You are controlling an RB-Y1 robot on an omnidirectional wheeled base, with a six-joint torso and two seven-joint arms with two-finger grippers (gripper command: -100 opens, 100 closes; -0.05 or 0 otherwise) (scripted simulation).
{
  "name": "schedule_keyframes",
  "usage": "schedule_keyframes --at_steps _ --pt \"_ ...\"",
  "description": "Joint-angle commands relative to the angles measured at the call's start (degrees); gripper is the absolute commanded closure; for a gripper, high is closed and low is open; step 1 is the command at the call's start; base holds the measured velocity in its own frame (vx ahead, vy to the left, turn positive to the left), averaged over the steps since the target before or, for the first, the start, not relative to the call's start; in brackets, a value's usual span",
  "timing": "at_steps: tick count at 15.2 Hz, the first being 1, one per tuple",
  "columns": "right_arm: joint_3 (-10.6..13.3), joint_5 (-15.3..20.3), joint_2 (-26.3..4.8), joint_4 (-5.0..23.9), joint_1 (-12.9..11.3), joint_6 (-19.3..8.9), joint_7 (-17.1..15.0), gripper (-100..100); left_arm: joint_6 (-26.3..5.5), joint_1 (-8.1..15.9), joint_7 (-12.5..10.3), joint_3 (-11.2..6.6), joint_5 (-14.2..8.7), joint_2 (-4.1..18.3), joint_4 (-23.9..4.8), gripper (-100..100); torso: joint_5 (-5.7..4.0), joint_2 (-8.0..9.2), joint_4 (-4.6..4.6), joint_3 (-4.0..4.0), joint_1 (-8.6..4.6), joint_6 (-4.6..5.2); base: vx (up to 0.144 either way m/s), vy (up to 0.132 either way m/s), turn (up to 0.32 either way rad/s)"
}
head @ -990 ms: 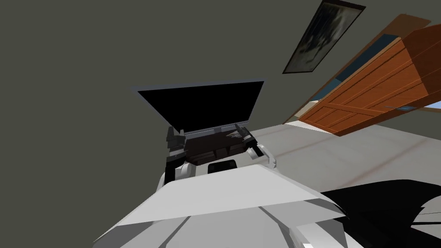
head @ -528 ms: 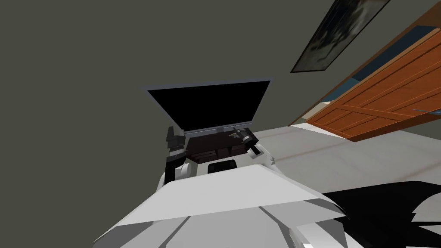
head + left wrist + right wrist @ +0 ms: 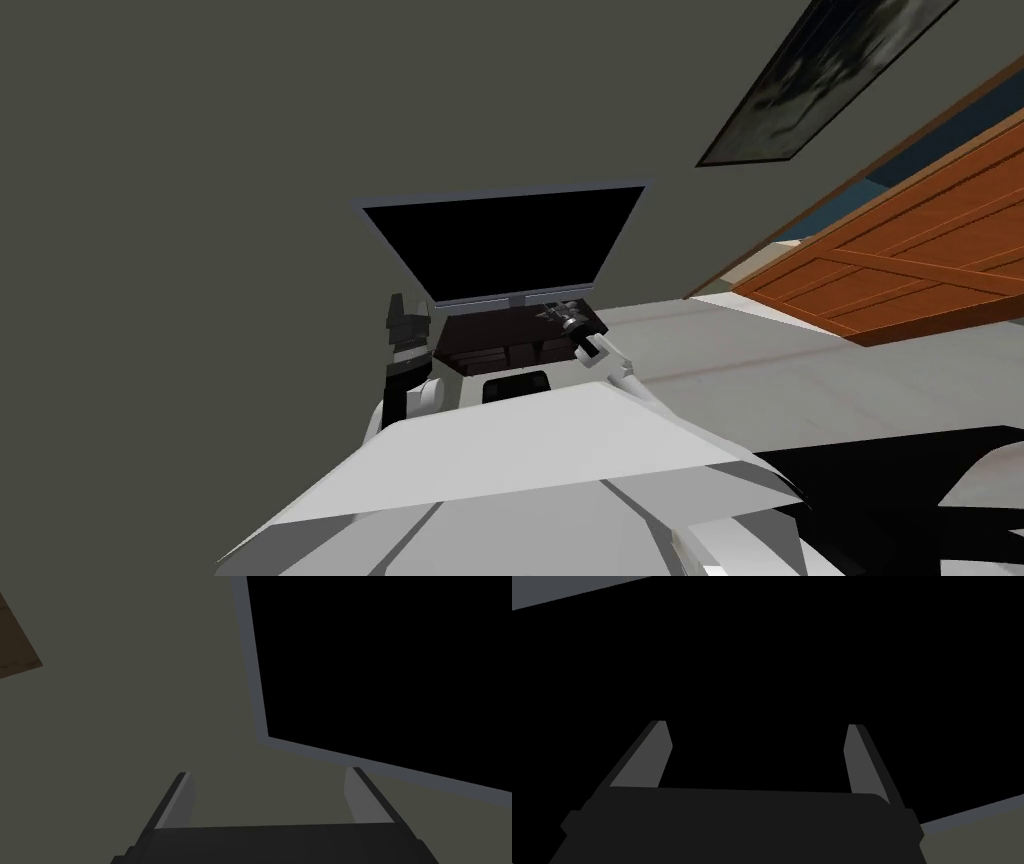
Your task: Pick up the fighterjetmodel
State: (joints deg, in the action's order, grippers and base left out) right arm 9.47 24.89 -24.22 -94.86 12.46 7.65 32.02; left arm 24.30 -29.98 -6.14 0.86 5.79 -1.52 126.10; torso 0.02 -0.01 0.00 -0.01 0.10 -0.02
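Jet (image 3: 550,313): small grey shape on dark bench (image 3: 490,335), just beside right fingers (image 3: 658,751), not between them. Those are spread; left fingers (image 3: 181,801) spread too.

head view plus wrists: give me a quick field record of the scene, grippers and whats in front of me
left gripper: open, empty, aimed at the wall by the screen's lower corner
right gripper: open, empty, aimed at the screen
screen: black, thin grey frame, directly ahead
stand: dark, under the screen
framed picture: on the wall, to my right
wooden door: orange-brown, far right
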Motion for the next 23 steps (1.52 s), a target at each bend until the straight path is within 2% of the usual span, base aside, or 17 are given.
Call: schedule_keyframes --at_steps 1,2,3,4,7,9,10,11,13,14,15,16,18,19,20,21,23 --pt "0.8 2.8 -1.2 2.9 -1.1 -1.2 2.6 -100 0.0 0.0 0.0 0.0 0.0 0.0 0.0 0 0.0 0.0 0.0 0.0 0.0 0.0 -0.004 0.033 0.155" --pt "0.8 2.8 -1.2 4.1 -1.1 -1.2 2.6 -100 0.0 0.0 0.0 0.0 0.0 0.0 0.0 0 0.0 0.0 0.0 0.0 0.02 -0.01 -0.003 0.027 0.119" --pt "1.5 4.8 -2.0 5.7 -2.2 -2.1 4.5 -100 0.0 0.0 0.0 0.0 0.0 0.0 0.0 0 0.0 0.01 0.0 0.0 0.01 0.01 -0.006 0.029 0.156" --pt "1.5 4.8 -2.0 6.7 -2.2 -2.1 4.5 -100 0.0 0.0 0.0 0.0 0.0 0.0 0.0 0 0.0 0.02 0.0 0.01 0.02 -0.01 -0.005 0.025 0.127" --pt "2.7 8.9 -3.5 11.1 -4.4 -4.0 8.1 -100 0.0 0.0 0.0 0.0 0.0 0.0 0.0 0 0.01 0.01 0.0 0.01 0.02 0.01 -0.001 0.032 0.135" --pt "2.7 8.9 -3.5 12.6 -4.4 -4.0 8.1 -100 0.0 0.0 0.0 0.0 0.0 0.0 0.0 0 0.01 0.01 0.0 0.0 0.01 0.01 0.0 0.022 0.076" --pt "3.4 10.8 -4.2 15.0 -5.4 -4.9 9.9 -100 0.0 0.0 0.0 0.0 0.0 0.0 0.0 0 0.0 0.01 0.0 0.01 -0.02 0.03 -0.001 0.022 0.099" --pt "3.4 10.8 -4.2 15.3 -5.4 -4.9 9.9 -100 0.0 0.0 0.0 0.0 0.0 0.0 0.0 0 0.0 0.01 0.0 0.01 -0.01 0.0 0.0 0.022 0.118" --pt "4.0 12.8 -4.9 18.0 -6.5 -5.8 11.7 -100 0.0 0.0 0.0 0.0 0.0 0.0 0.0 0 0.0 0.01 0.01 0.01 0.0 -0.01 -0.002 0.028 0.139" --pt "4.6 14.7 -5.5 20.3 -7.5 -6.7 13.4 -100 0.0 0.0 0.0 0.0 0.0 0.0 0.0 0 0.0 0.01 0.0 0.01 0.01 0.01 0.002 0.031 0.139" --pt "4.6 14.7 -5.5 20.7 -7.5 -6.7 13.4 -100 0.0 0.0 0.0 0.0 0.0 0.0 0.0 0 0.01 0.01 0.0 0.01 0.02 0.0 0.002 0.027 0.112" --pt "5.2 16.6 -6.1 22.0 -8.5 -7.5 15.1 -100 0.0 0.0 0.0 0.0 0.0 0.0 0.0 0 0.01 0.02 0.0 0.01 0.01 0.02 -0.001 0.026 0.138" --pt "5.2 16.6 -6.1 23.3 -8.5 -7.5 15.1 -100 0.0 0.0 0.0 0.0 0.0 0.0 0.0 0 0.0 0.01 0.0 0.01 0.0 0.01 0.0 0.019 0.074" --pt "5.8 18.4 -6.7 25.5 -9.5 -8.3 16.7 -100 0.0 0.0 0.0 0.0 0.0 0.0 0.0 0 0.0 0.02 0.0 0.01 -0.02 0.03 0.002 0.023 0.076" --pt "5.8 18.4 -6.7 25.8 -9.5 -8.3 16.7 -100 0.0 0.0 0.0 0.0 0.0 0.0 0.0 0 0.0 0.02 0.01 0.01 -0.01 0.01 0.001 0.022 0.087" --pt "6.3 20.1 -7.2 27.8 -10.4 -9.1 18.3 -100 0.0 0.0 0.0 0.0 0.0 0.0 0.0 0 0.0 0.02 0.0 0.01 -0.01 0.02 -0.004 0.025 0.132" --pt "6.3 20.1 -7.2 28.3 -10.4 -9.1 18.3 -100 0.0 0.0 0.0 0.0 0.0 0.0 0.0 0 0.01 0.03 0.01 0.02 0.0 0.02 0.001 0.019 0.076"
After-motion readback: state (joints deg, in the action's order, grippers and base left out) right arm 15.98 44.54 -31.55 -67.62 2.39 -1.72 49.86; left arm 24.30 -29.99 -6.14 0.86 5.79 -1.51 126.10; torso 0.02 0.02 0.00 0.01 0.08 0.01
